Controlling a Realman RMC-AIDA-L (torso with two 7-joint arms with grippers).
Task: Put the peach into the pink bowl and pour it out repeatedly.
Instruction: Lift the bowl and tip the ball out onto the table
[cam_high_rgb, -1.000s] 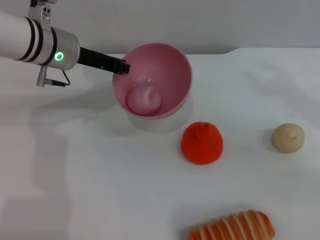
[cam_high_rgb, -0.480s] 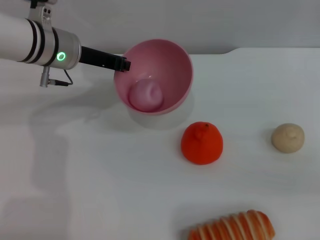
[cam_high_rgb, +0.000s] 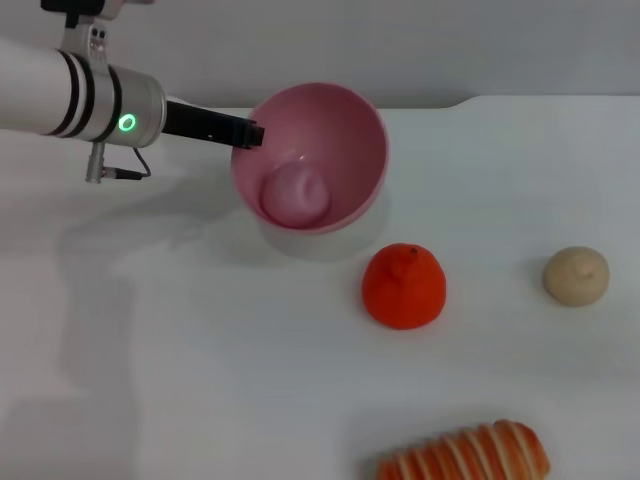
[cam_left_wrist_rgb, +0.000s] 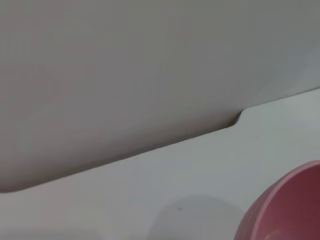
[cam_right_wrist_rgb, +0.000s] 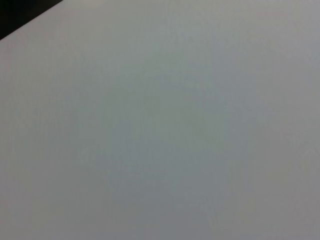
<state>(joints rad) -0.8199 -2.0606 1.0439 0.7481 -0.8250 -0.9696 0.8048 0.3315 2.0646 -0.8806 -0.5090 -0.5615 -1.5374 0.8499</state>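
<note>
Left hand (cam_high_rgb: 248, 133) pinching rim of pink bowl (cam_high_rgb: 345, 130), bowl lifted and tilted above desk (cam_high_rgb: 200, 350). Peach (cam_high_rgb: 296, 194) inside bowl. Step: pour-out. Next: steeper tilt, clear of orange fruit (cam_high_rgb: 403, 286). Right hand unseen.

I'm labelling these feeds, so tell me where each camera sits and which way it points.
Head: above, looking forward and down at the table; left arm reaches in, left hand gripping the tilted bowl, which holds the peach.
Left wrist: on the left arm, looking along the table to its far edge; no hand visible.
Right wrist: on the right arm; only blank surface.
Shared: head and left wrist both show the bowl.
</note>
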